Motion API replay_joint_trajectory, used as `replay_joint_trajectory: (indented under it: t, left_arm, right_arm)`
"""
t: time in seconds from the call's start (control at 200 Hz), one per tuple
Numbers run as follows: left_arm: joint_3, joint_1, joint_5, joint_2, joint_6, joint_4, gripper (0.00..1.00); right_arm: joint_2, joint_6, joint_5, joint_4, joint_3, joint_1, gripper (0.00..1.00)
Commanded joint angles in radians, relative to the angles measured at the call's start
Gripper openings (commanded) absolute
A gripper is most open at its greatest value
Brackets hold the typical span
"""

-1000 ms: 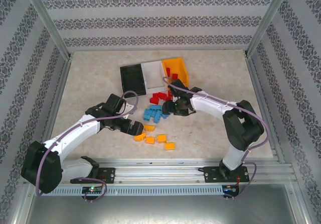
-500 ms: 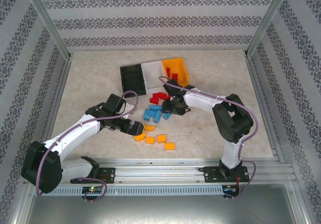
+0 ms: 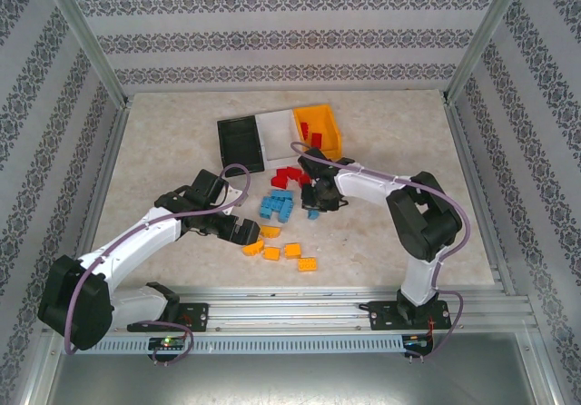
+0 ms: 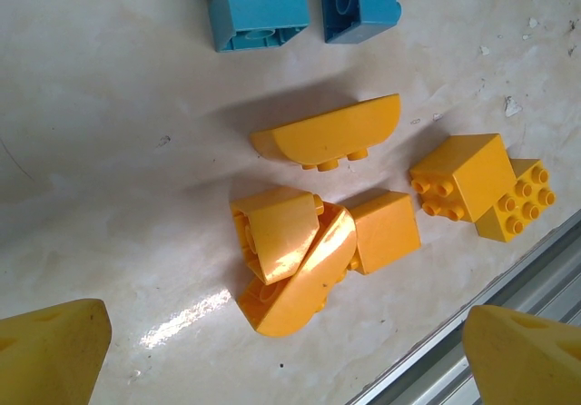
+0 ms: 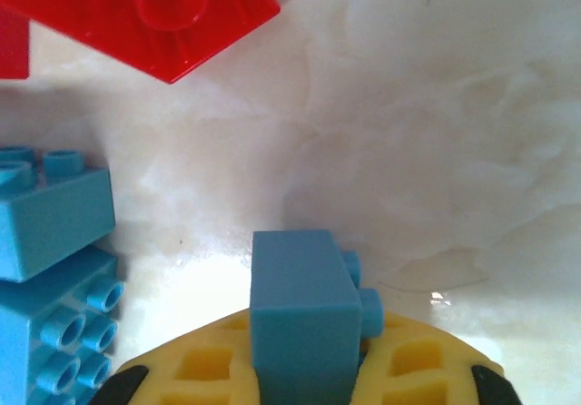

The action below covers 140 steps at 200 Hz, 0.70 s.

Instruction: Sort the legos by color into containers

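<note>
Nearest the arm bases, the orange-yellow bricks [image 4: 300,260] lie in a loose scatter on the table [image 3: 163,151], just inside the front rail [image 3: 300,307]. The left gripper [image 4: 290,360] hangs over them with its jaws spread wide and nothing between them. In its wrist view the leaning pair of curved pieces sits almost midway between the yellow fingertips [image 4: 54,346].

A little farther out, the right gripper [image 3: 318,201] is clamped on a single blue brick [image 5: 304,305]. The brick stands on end between the pads, studs pointing off to the right of that wrist view. It is low over the table, though whether it is clear of the surface cannot be told. The other blue bricks [image 3: 277,207] are heaped just to its left, and a few loose red bricks [image 3: 289,176] lie just beyond.

Farthest back, the three bins stand touching in a row: black bin [image 3: 224,142], white bin [image 3: 272,125] and orange-yellow bin [image 3: 325,114]. The orange-yellow bin already holds red pieces.

The coming move probably turns on one relation. The bins lie beyond the loaded right gripper and slightly to its left, and this arm is the nearer one to them. The carry is therefore short and forward, over the red bricks. The blue most likely belongs in the black or the white bin (nothing shows which).
</note>
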Motion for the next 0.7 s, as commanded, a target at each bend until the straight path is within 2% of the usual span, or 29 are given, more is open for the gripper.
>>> replay_joint_trajectory:
  t: [0.0, 0.15, 0.255, 0.694]
  left_arm:
    - [0.024, -0.011, -0.016, -0.021, 0.026, -0.034, 1.0]
    - [0.023, -0.012, -0.014, -0.021, 0.025, -0.033, 1.0]
    - [0.024, -0.011, -0.013, -0.019, 0.025, -0.032, 1.0]
    - [0.019, -0.016, -0.004, -0.015, 0.025, -0.029, 1.0]
  right_arm:
    - [-0.076, -0.009, 0.041, -0.008, -0.008, 0.01, 0.09]
    - [-0.126, -0.038, 0.023, -0.003, 0.036, 0.011, 0.09]
    - [-0.108, -0.076, 0.024, -0.02, 0.147, 0.009, 0.09]
    - [0.318, -0.192, 0.006, -0.169, 0.787, -0.076, 0.09]
